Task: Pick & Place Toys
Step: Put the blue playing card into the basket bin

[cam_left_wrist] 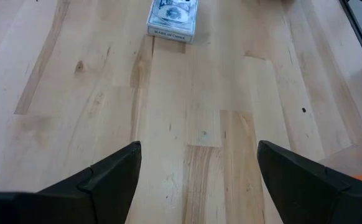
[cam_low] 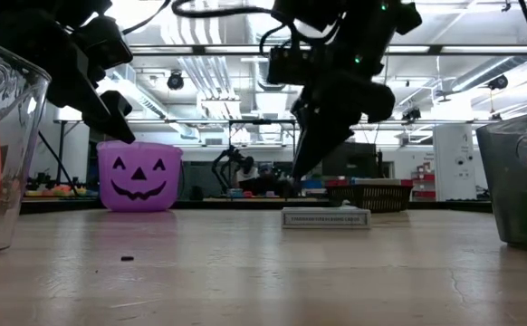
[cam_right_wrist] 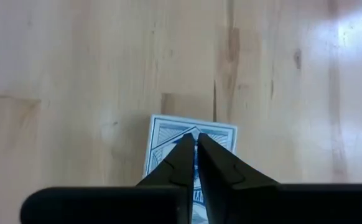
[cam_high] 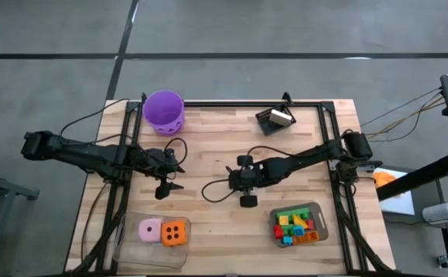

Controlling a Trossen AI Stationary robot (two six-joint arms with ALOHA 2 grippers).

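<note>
A white-blue card pack lies flat on the table near its middle; it also shows in the low view and the left wrist view. My right gripper is shut and points down over the pack; the low view shows a gap between its fingertips and the pack. In the high view the right gripper hides the pack. My left gripper is open and empty, raised above bare table to the left of the pack, also seen in its own wrist view.
A purple bucket stands at the far left. A clear bin at the near left holds a pink die and an orange die. A grey tray at the near right holds several coloured bricks. A dark basket sits at the far edge.
</note>
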